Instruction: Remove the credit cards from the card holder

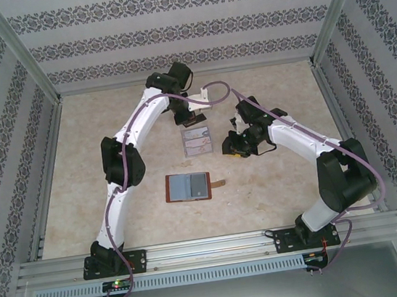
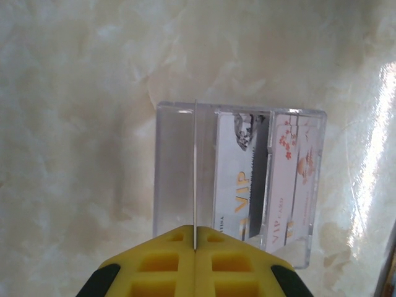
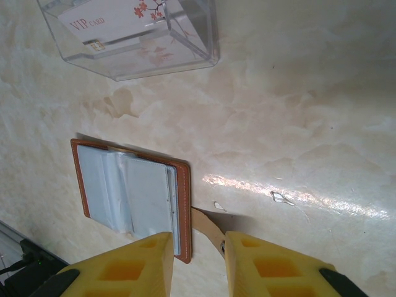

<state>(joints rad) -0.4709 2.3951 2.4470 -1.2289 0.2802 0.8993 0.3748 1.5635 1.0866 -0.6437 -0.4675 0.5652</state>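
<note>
Beige tabletop (image 1: 278, 196) carries the open card holder (image 3: 185, 210), apart from the clear box (image 2: 173, 173) of other credit cards (image 2: 238, 185). Above the box's bare side the left gripper (image 2: 195, 247) pinches one card (image 2: 195, 173) (seen edge-on), while the right gripper (image 3: 198, 241) hangs part-open and empty above the strap tab (image 3: 207, 226). Dropped askew, it could catch the box wall and tip out.

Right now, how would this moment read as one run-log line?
left gripper: shut on card over clear box | right gripper: open, empty, near wallet | wallet: open flat on table | clear box: cards inside
</note>
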